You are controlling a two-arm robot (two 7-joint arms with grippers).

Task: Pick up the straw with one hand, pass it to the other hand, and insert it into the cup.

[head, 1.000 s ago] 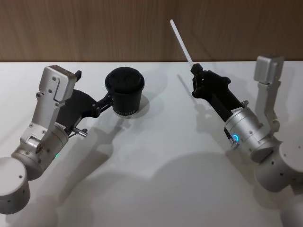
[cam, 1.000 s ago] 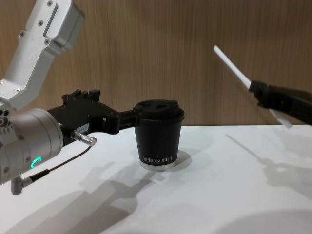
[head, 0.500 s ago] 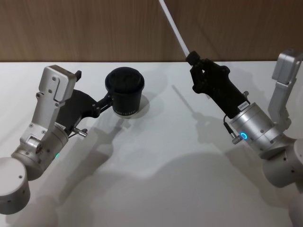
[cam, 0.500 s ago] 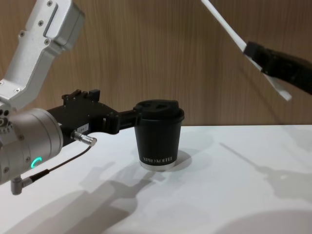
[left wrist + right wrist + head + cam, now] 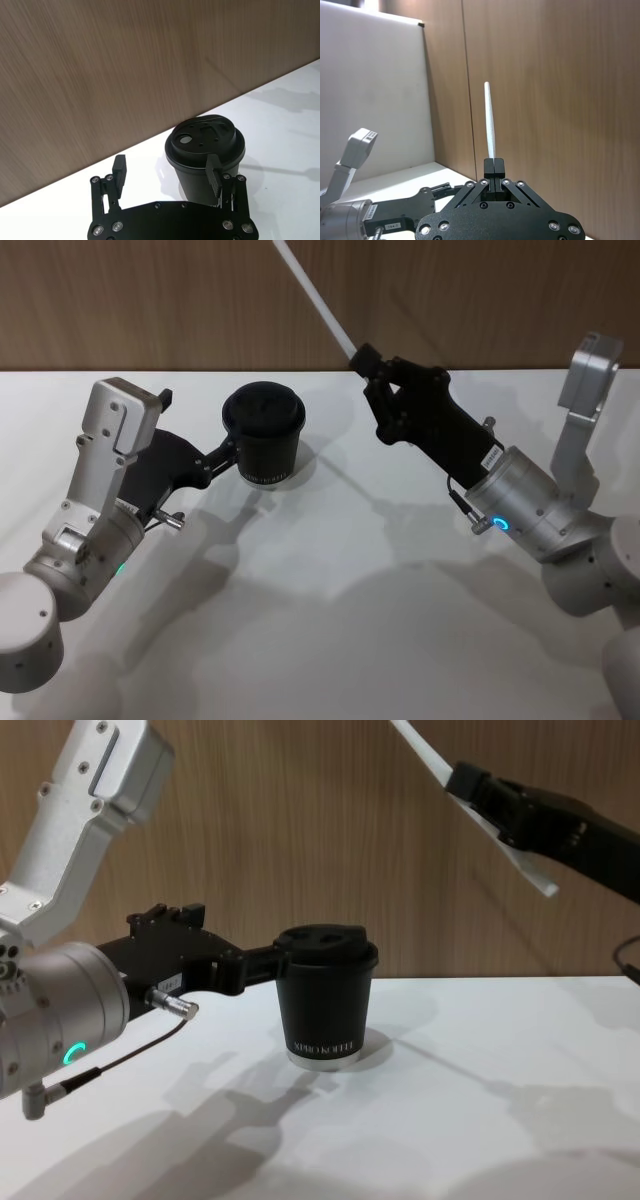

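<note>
- Since a second ago, the right end effector (image 5: 365,362) has swung left toward the cup, pinched shut on one thin, straight white straw (image 5: 312,295).
- Left end effector (image 5: 166,172): jaws spread, one finger against the cup's wall.
- One black paper cup (image 5: 263,430) with a plastic lid stands upright on the smooth white table (image 5: 330,640).

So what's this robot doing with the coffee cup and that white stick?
The white stick is a straw. The right gripper is shut on it near its middle and holds it in the air, tilted, above the table and to the right of the cup. The cup stands upright on the table with its lid on. The left gripper is open, low beside the cup, with one finger at the cup's side. The straw is not yet in the cup.
</note>
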